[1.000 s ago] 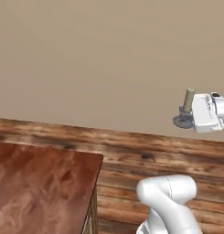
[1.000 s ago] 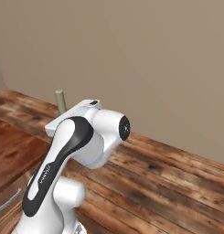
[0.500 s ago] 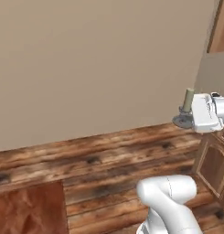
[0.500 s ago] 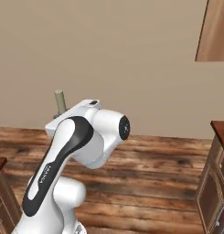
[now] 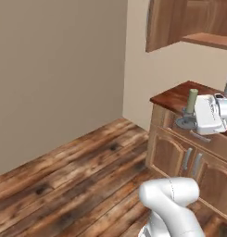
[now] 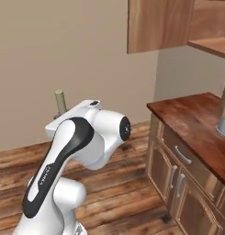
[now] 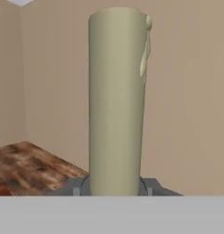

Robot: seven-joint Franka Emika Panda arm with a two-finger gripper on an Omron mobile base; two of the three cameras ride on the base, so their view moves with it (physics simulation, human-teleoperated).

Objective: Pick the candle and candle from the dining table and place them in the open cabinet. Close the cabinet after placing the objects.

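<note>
A short beige candle [image 5: 192, 100] on a grey round base [image 5: 185, 123] stands upright in my gripper [image 5: 194, 121], which is shut on it at the right of the left base view. In the hand view the candle [image 7: 115, 100] rises close in front of the camera, with a wax drip near its top. Its tip [image 6: 60, 101] pokes up behind the arm in the right base view. The brown wall cabinet [image 5: 167, 23] hangs at the upper right, its door [image 6: 160, 25] swung open and an inner shelf [image 6: 214, 45] showing. The dining table is out of the base views.
Below the cabinet runs a low cupboard unit [image 5: 176, 152] with a reddish-brown top [image 6: 196, 117], drawers and grey handles. A grey object [image 6: 222, 126] stands on that top at the far right. Beige walls meet in a corner, and wood-plank floor [image 5: 73, 176] lies open to the left.
The whole picture has swept sideways as the base turned: the dining table has left the base views, and the cabinet and low cupboards have come in. The candle stays in my shut gripper.
</note>
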